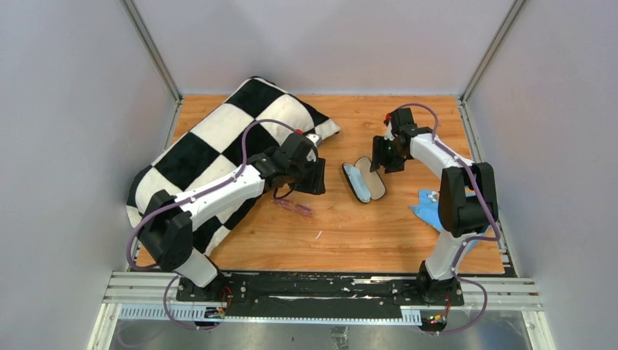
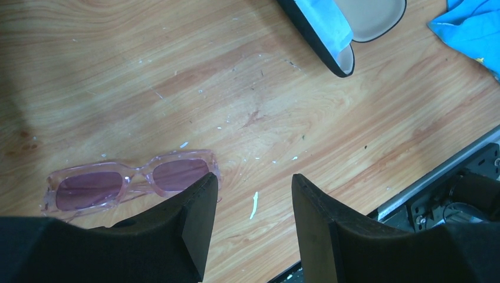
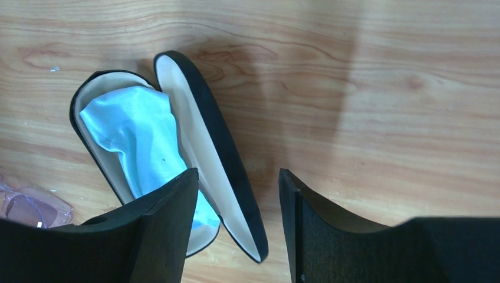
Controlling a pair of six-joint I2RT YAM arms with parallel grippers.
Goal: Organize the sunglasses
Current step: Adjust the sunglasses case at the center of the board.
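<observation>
The pinkish-purple sunglasses [image 1: 293, 207] lie folded on the wooden table, below my left gripper [image 1: 315, 177]. In the left wrist view the sunglasses [image 2: 132, 180] lie just left of my open, empty left gripper [image 2: 252, 183]. The dark glasses case [image 1: 364, 181] lies open in the middle of the table with a light blue cloth [image 3: 144, 135] inside one half. My right gripper [image 1: 380, 154] hovers open and empty just right of the case [image 3: 227, 150]. A corner of the sunglasses [image 3: 29, 206] shows at the left edge of the right wrist view.
A black-and-white checked pillow [image 1: 211, 146] lies at the back left under my left arm. Another light blue cloth [image 1: 428, 208] lies at the right, by my right arm's base. Grey walls close in the table. A black rail [image 1: 321, 288] runs along the front edge.
</observation>
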